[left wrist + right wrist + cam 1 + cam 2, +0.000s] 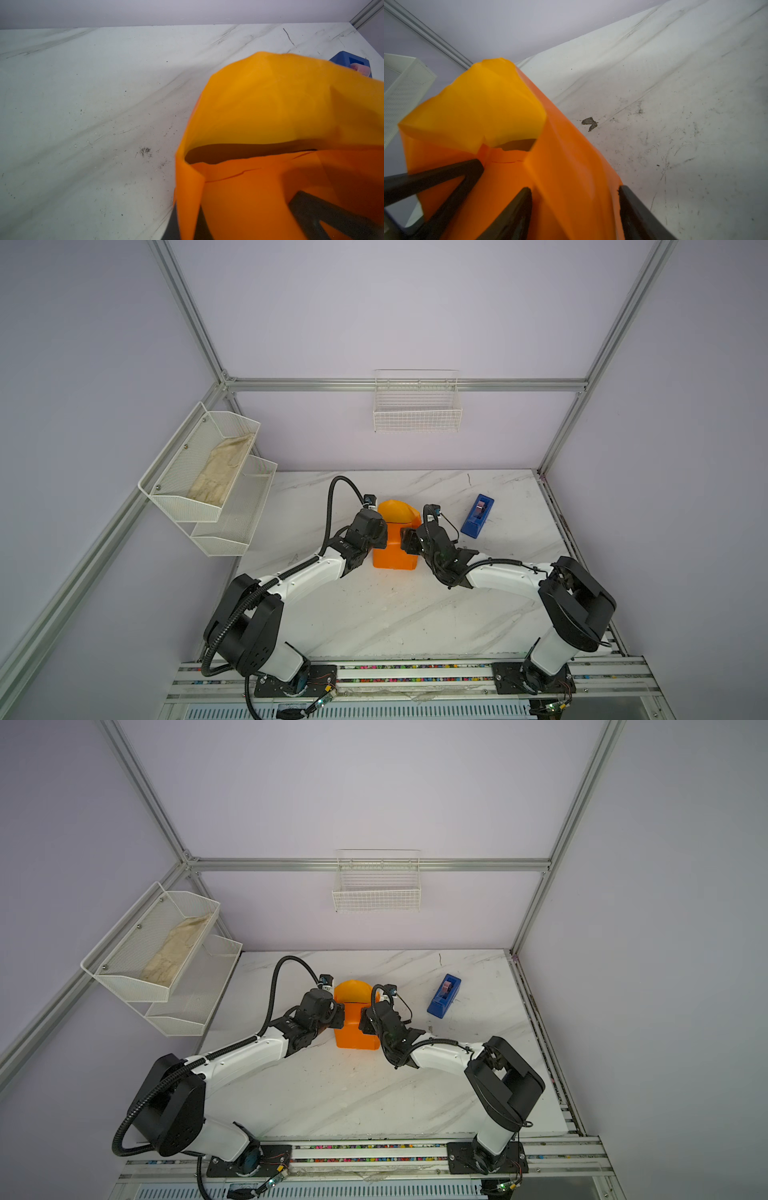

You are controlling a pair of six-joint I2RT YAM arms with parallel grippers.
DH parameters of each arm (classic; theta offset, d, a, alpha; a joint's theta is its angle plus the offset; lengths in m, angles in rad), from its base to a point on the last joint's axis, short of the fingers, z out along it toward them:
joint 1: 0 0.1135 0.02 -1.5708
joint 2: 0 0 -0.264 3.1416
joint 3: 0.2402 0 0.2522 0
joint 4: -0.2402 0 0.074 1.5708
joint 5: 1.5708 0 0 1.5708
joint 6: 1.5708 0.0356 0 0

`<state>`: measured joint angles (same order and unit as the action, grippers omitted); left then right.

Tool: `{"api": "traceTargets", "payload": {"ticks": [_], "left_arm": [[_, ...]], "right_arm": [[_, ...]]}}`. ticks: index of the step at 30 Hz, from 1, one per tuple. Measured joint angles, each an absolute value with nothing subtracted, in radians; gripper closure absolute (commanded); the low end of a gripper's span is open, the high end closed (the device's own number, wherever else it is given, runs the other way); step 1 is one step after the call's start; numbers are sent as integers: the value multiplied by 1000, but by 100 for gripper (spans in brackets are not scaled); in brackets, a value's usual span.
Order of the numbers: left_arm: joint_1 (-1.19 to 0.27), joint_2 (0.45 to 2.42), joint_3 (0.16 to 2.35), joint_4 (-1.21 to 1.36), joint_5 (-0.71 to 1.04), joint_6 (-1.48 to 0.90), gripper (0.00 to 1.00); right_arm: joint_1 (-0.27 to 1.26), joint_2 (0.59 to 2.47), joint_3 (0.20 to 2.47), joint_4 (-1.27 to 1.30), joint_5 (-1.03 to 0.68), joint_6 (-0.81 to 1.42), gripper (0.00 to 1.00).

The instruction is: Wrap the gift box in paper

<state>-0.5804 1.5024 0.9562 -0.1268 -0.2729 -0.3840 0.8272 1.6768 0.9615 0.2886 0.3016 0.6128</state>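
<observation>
Paper | left pincer closed, reaching in | right pincer spread astride edge

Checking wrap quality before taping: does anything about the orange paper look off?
Yes: the paper is unfinished at its far end, where a curled flap stands open rather than folded down. A wrist view shows what looks like a small tear there.

- Legible text, labels, brands, numbers or signs: none in any view.
- The paper, tape dispenser and worktop bear no readable marking.
</observation>
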Motion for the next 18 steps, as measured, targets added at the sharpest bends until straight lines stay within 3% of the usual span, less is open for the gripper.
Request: {"api": "traceTargets", "payload": {"ticks": [7, 13, 18], "left_arm": [[-580, 1504, 958, -129, -273, -384, 97], [-580, 1504, 960, -132, -275, -385, 99], [-580, 1509, 970, -142, -278, -387, 100]], "right_arm": [[803, 1711, 1002, 288, 304, 595, 55], [776, 1720, 1024, 283, 311, 570, 99], [771, 1725, 1043, 262, 316, 567, 100]]}}
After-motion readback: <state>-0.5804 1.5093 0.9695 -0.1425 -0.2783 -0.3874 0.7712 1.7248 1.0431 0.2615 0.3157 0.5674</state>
